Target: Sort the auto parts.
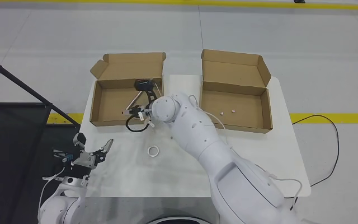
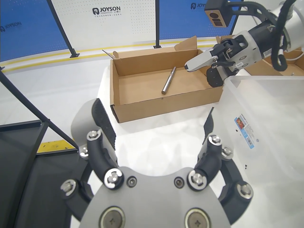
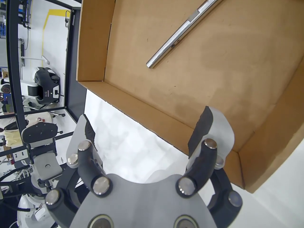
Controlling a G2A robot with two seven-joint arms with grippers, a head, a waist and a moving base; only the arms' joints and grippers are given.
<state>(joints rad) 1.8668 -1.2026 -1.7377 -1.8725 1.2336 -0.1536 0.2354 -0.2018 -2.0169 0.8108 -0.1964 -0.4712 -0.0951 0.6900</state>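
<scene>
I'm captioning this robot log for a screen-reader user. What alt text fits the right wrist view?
The right gripper, open and empty, hangs over one wall of an open cardboard box that sits on a white table. A single silver metal rod lies flat on the box floor, apart from the gripper.
</scene>
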